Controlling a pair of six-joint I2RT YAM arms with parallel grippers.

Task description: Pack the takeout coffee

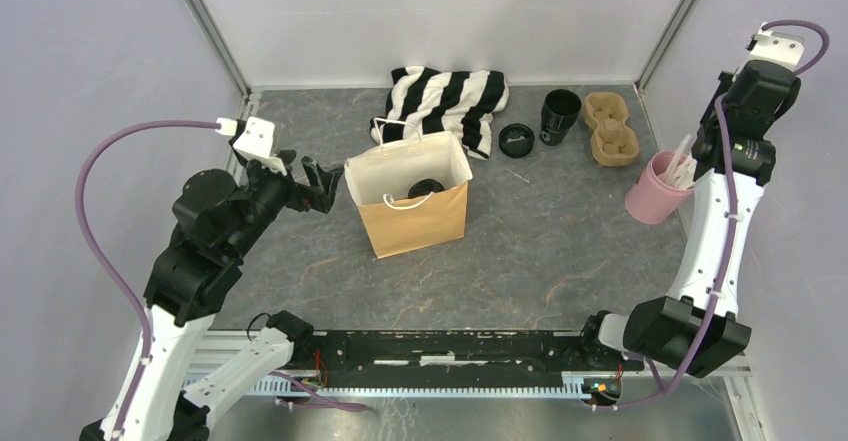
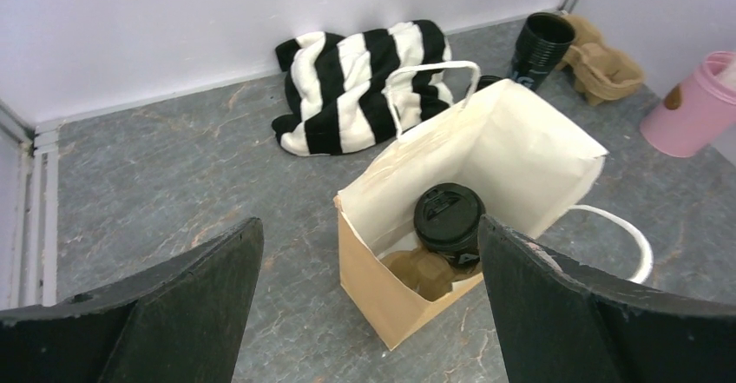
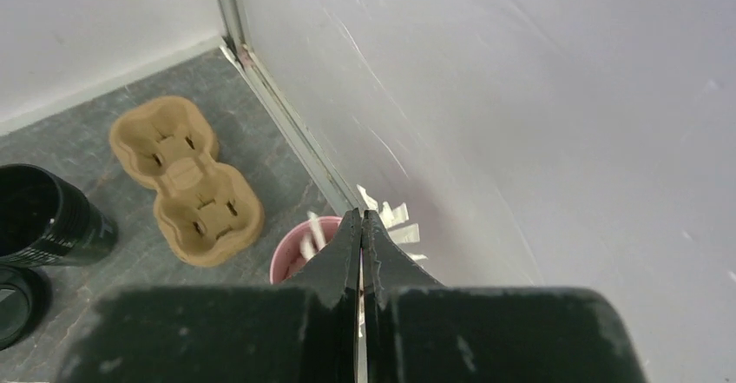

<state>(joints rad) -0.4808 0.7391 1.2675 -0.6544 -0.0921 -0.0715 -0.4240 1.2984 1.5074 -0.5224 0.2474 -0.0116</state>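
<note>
The takeout coffee (image 2: 449,218), a small black cup with a round black lid, stands upright inside the open brown paper bag (image 2: 391,287), on a tan cardboard carrier at the bag's bottom. In the top view the lid (image 1: 427,188) shows through the bag's mouth (image 1: 415,223). My left gripper (image 1: 318,186) is open and empty, just left of the bag and above table level; in its wrist view (image 2: 369,227) the fingers frame the bag. My right gripper (image 3: 362,214) is shut on nothing, held high at the far right (image 1: 700,156) over the pink cup.
A striped black-and-white cloth (image 1: 445,101) lies behind the bag. A lidless black cup (image 1: 560,116), a loose flat black lid (image 1: 516,140) and a tan cardboard cup carrier (image 1: 611,128) sit at the back right. A pink cup (image 1: 655,189) holds white sticks.
</note>
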